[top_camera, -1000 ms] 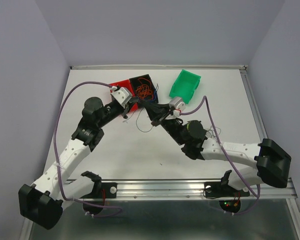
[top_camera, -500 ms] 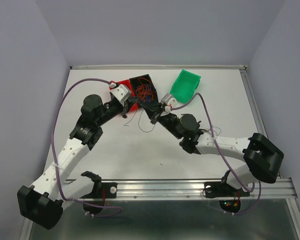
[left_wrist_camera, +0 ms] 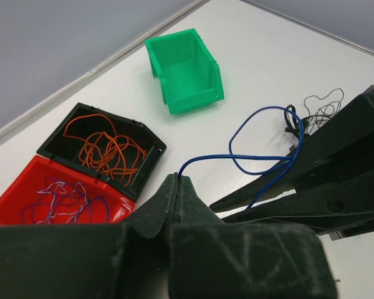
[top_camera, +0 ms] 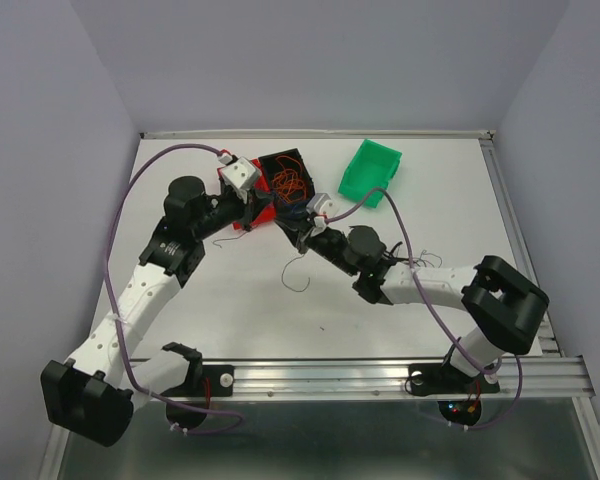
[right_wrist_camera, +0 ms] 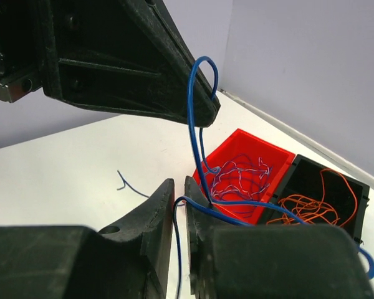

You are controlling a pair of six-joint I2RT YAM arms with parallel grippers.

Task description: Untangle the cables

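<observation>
White arms; black joints; lilac cables (hands black).

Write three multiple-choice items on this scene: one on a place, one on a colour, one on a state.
1. The orange wires lie in: A a white bowl; B the black bin; C a cardboard box.
2. The wire pinched by the left gripper is: A blue; B orange; C black.
3. The green bin is: A full of wires; B upside down; C empty.
Answers: 1 B, the orange wires curl inside the black bin. 2 A, a blue strand leaves the shut fingertips. 3 C, its inside shows bare.
</observation>
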